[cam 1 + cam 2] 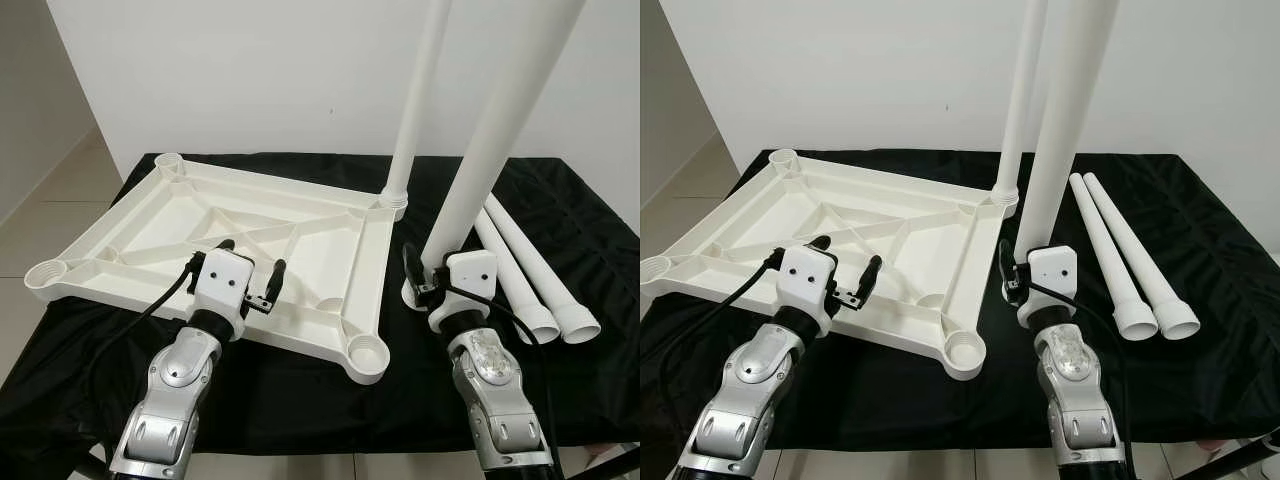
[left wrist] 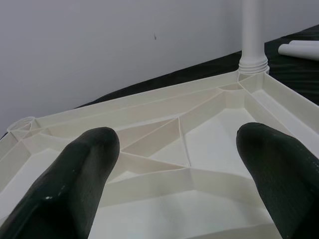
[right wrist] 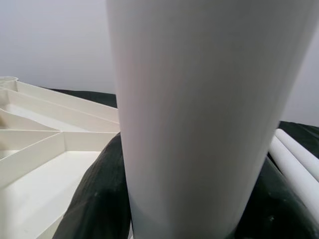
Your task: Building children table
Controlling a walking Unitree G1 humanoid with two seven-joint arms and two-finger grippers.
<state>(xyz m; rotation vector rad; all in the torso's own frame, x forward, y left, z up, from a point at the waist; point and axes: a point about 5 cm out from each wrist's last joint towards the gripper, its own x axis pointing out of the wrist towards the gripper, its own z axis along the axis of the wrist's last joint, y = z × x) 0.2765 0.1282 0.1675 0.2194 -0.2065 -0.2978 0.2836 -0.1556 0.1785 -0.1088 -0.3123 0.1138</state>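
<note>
Currently: 1 tabletop, 4 legs.

Left hand with its two black fingers spread wide apart over the ribbed underside of a white tabletop, white leg standing upright in the corner socket at 1 o'clock, black cloth beyond, pale wall behind.

**Around the work area**

I see a black cloth with soft wrinkles covering the surface. Behind it stands a plain white wall. At the far left, a pale floor is visible.
</note>
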